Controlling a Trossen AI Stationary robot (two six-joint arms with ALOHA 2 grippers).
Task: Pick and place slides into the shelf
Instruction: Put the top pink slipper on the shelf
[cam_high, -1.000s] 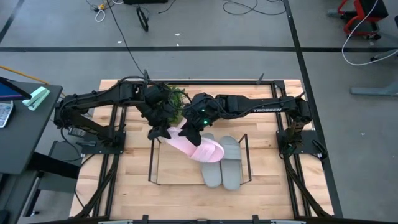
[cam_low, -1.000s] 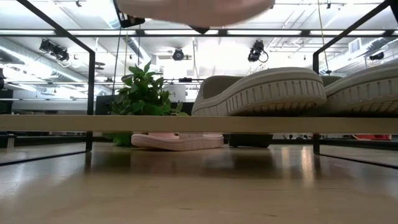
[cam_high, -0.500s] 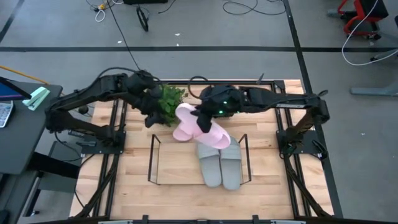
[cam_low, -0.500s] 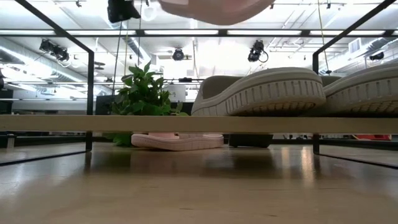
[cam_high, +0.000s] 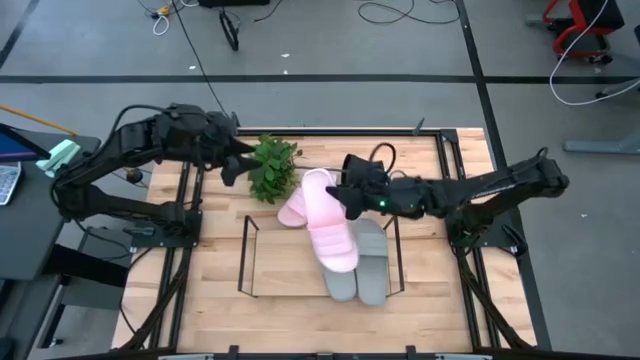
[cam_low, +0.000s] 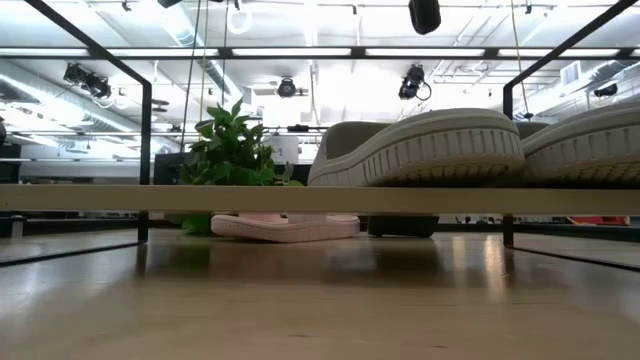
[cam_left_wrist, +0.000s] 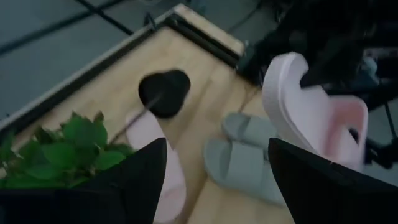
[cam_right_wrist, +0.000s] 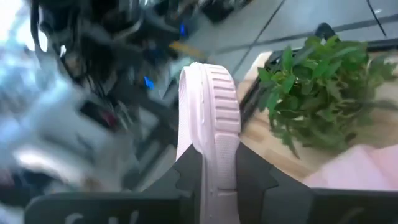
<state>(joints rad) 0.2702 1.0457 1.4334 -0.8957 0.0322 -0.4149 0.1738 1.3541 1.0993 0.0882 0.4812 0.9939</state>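
My right gripper (cam_high: 349, 192) is shut on a light pink slide (cam_high: 328, 228) and holds it in the air above the black wire shelf (cam_high: 245, 256). Two grey-green slides (cam_high: 357, 272) lie side by side on the shelf, soles down; the low view shows them (cam_low: 420, 145) on its board. The second pink slide (cam_high: 291, 211) lies flat on the table next to the plant (cam_high: 270, 170). My left gripper (cam_high: 233, 160) is open, raised on the plant's left, touching nothing. My right gripper pinches the pink slide between its two fingers (cam_right_wrist: 190, 177) at one end (cam_right_wrist: 211, 146), one finger on each face of the foam. The fingers come level from the table's right. The slide is lifted clear, its ribbed sole edge (cam_right_wrist: 219, 93) stretching away from the fingers.
The plant's black pot (cam_left_wrist: 163, 92) lies tipped over on the far side of the table by the lying pink slide (cam_left_wrist: 163, 163). The shelf's left half (cam_high: 285, 272) holds no slide. Black rails (cam_high: 440, 140) frame the table. Cables lie on the floor beyond.
My right gripper has carried the pink slide up, out of the low view, and toward the table's right, turning it so that its length runs toward the near edge over the shelf. My left gripper has drawn back from the slide toward the far left.
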